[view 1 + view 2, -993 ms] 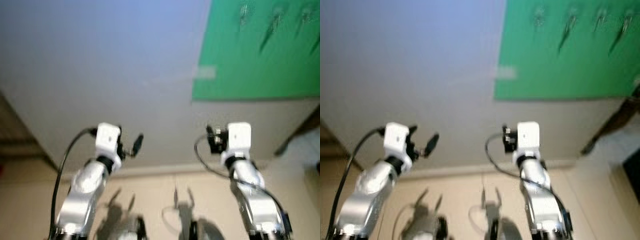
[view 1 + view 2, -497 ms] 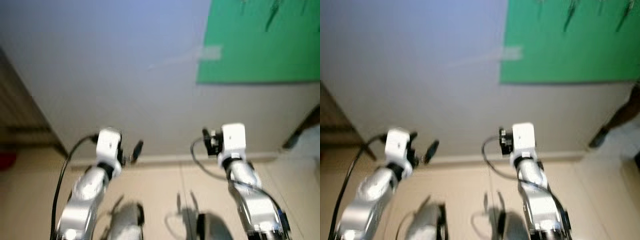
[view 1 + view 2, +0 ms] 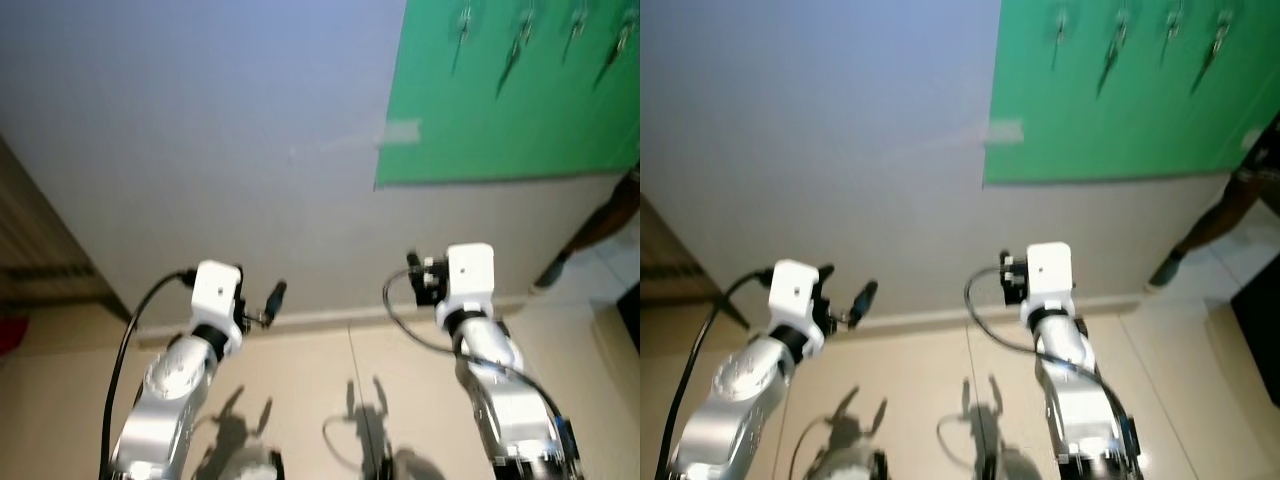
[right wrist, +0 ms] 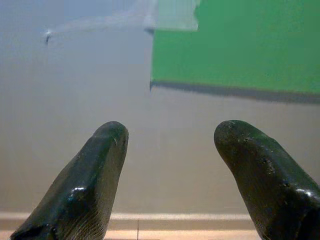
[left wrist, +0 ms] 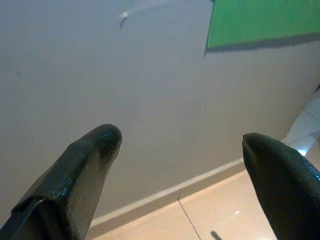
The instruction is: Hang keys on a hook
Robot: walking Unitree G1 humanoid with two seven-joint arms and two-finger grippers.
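Note:
A green board (image 3: 520, 100) hangs on the grey wall at the upper right. Along its top runs a row of several metal hooks (image 3: 515, 35), each with a thin dark shape below it; I cannot tell whether these are keys or shadows. My left gripper (image 3: 265, 303) is raised in front of the wall's lower part, open, with nothing between its fingers (image 5: 95, 150). My right gripper (image 3: 420, 278) is raised below the board's lower left corner, open and empty, its fingers (image 4: 107, 150) pointing at the wall under the board (image 4: 240, 45).
A strip of pale tape (image 3: 402, 131) sits at the board's left edge, and a small nail (image 5: 123, 15) is in the wall. A person's leg and shoe (image 3: 590, 235) stand at the right. A wooden surface (image 3: 40, 250) and a red thing (image 3: 8, 335) are at the left. Beige tiled floor (image 3: 330, 380) lies below.
The whole picture has shifted and sharpened as the camera moved; the board's hooks are back in the picture. Both arms keep the same raised pose, fingers open.

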